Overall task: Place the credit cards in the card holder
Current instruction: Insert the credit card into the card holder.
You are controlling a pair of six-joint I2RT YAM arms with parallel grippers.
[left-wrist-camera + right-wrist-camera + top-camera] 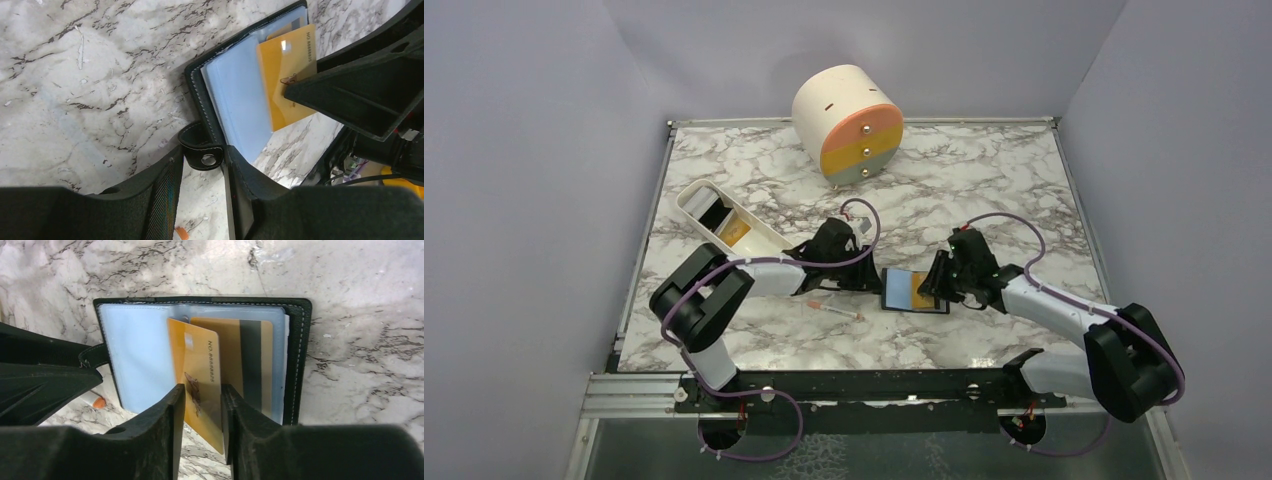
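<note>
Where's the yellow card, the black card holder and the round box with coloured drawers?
Orange-yellow plastic card (200, 360): right wrist view, its printed face.
Black leather-look card holder (300, 360): right wrist view, its right edge.
Cream round drawer box (829, 95): top view, its curved side.

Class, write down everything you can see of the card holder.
The card holder is black, leather-like with pale stitching, lying open and flat on the table. Clear sleeves fill it; one holds an orange card. Its snap strap sits within the left claw. The right claw is open around a second orange card tilted against the sleeves.
</note>
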